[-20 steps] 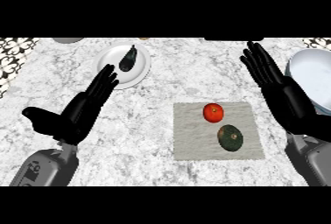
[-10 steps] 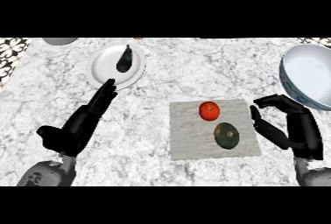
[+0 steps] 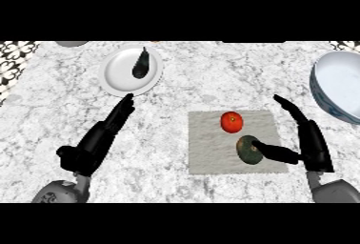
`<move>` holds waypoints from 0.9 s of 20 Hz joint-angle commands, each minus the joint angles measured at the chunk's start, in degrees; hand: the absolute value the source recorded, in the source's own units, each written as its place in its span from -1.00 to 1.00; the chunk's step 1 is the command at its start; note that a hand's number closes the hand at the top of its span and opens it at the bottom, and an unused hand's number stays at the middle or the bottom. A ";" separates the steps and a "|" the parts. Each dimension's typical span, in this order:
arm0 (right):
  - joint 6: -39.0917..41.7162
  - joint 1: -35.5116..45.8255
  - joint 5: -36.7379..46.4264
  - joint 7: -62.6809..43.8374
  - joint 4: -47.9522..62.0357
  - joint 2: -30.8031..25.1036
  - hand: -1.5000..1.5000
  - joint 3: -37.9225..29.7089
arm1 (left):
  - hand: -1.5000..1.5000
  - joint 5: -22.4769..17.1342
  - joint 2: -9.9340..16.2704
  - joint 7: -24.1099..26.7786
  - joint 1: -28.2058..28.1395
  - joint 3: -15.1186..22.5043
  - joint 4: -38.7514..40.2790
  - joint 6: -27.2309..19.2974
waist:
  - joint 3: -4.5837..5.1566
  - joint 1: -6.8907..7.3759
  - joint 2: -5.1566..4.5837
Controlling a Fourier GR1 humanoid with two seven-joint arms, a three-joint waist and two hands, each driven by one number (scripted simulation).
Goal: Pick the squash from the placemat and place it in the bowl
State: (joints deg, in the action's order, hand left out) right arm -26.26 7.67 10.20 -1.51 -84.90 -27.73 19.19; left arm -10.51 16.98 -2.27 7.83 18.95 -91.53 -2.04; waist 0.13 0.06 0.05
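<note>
The squash, dark green and round, lies on the near right part of the grey placemat. My right hand is just right of it, fingers straight and pointing away from me. Its thumb reaches left and touches the squash's near right side. The hand is open, with nothing held. The blue-white bowl stands at the right edge, beyond the right hand. My left hand rests open at the left, fingers stretched toward the plate.
A red tomato sits on the placemat just beyond the squash. A white plate at the back left carries a dark long vegetable. A grey rim shows at the far left edge.
My right hand went from raised and open, to curled, to stretched out low beside the squash with its thumb on it. The left hand sank lower.
</note>
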 commanded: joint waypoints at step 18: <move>49.17 20.27 -11.91 -63.26 -12.25 -6.39 -1.00 9.36 | 0.00 1.51 -1.99 2.16 0.73 -1.70 4.67 1.88 | -0.06 0.06 -0.03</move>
State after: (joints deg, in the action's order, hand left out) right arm 17.78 25.68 1.46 -54.88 -95.53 -37.04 28.52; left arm -9.29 15.22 -1.91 8.56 18.63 -89.54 -1.14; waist 0.17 0.52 0.13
